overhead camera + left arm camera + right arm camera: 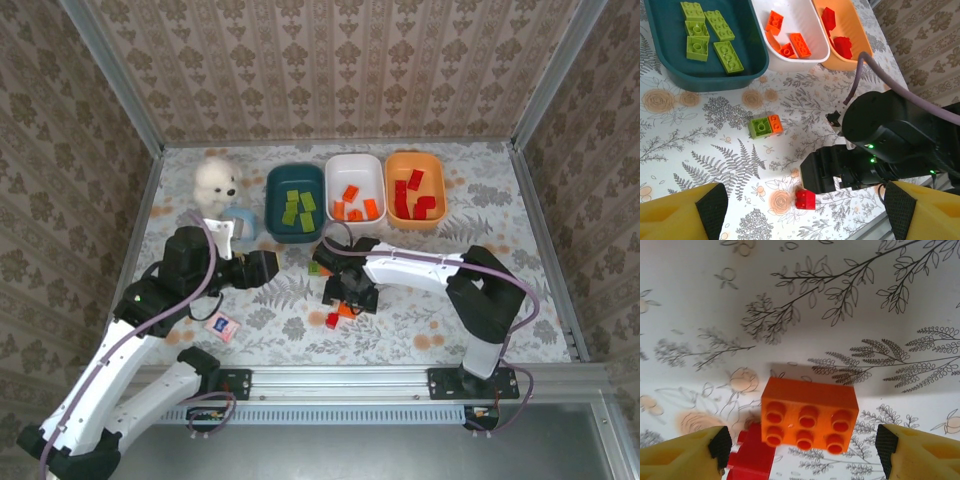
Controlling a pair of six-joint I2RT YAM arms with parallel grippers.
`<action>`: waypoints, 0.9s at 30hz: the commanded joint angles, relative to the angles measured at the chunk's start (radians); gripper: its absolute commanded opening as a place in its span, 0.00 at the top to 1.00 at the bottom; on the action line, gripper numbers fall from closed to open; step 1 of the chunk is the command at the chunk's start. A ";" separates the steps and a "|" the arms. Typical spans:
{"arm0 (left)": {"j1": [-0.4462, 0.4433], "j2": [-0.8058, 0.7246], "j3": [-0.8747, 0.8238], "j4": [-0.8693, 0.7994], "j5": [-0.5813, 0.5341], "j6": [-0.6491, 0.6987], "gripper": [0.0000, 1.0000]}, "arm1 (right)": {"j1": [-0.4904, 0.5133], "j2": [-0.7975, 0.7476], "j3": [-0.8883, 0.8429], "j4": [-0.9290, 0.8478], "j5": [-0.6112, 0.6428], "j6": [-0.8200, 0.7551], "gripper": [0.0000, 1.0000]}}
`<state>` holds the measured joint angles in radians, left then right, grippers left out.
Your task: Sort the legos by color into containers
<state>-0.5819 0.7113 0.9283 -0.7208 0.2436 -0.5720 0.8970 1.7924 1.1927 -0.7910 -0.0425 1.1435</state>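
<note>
Three tubs stand in a row at the back. The teal tub [295,203] [670,70] holds green bricks [707,35]. Orange bricks [790,37] lie in the white tub [355,188], red bricks [837,42] in the orange tub [415,190]. My right gripper [350,297] [804,452] is open, low over an oblong orange brick [809,415] [346,310] that lies on the table between its fingers [720,447]. A red brick [752,457] [805,199] [332,320] touches it. A green and orange pair [765,126] [314,268] lies apart. My left gripper [262,268] [800,220] hangs open and holds nothing.
A white plush dog [216,183] and a light-blue round object [240,222] stand left of the teal tub. A pink-and-white card [222,326] lies near the front edge by my left arm. The metal rail [400,378] runs along the near side.
</note>
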 commanded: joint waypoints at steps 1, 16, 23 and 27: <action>-0.002 -0.019 0.000 -0.012 0.030 -0.018 0.15 | 0.004 0.023 0.015 0.012 0.036 0.049 0.22; -0.002 -0.001 -0.003 0.006 0.064 -0.021 0.16 | 0.003 0.074 0.001 0.044 -0.005 0.085 0.39; -0.005 0.004 -0.015 0.020 0.071 -0.027 0.17 | 0.005 0.057 -0.010 0.037 -0.003 0.086 0.48; -0.006 0.006 -0.026 0.029 0.074 -0.025 0.17 | 0.004 0.018 0.014 -0.007 0.035 0.067 0.51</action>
<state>-0.5823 0.7177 0.9180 -0.7090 0.2939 -0.5842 0.8970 1.8465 1.1980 -0.7414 -0.0349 1.2083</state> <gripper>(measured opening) 0.832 0.505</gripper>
